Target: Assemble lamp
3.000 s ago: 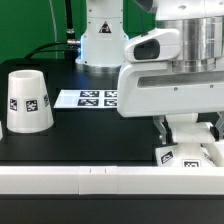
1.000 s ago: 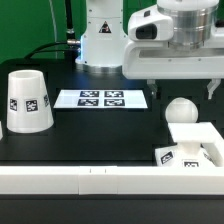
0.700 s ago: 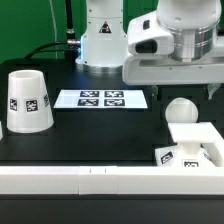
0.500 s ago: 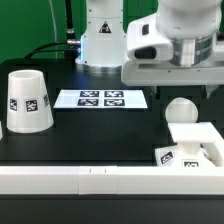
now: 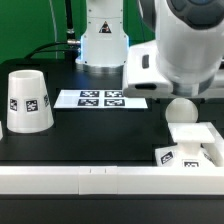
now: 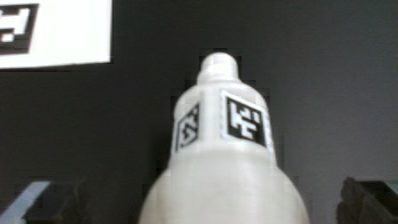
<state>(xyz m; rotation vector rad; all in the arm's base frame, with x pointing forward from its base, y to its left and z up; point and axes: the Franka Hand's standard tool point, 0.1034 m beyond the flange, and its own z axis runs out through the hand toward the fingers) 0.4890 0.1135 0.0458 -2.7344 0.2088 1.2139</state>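
Bulb (image 5: 181, 110): smooth, white, ball-shaped plastic.

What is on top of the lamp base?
The round bulb lies on the table behind the base; nothing shows on the base.

White tagged bulb (image 6: 222, 165) on dark desk (image 6: 294, 50), pincer (image 6: 199, 203) spread either side; marker board (image 6: 54, 30) corner nearby
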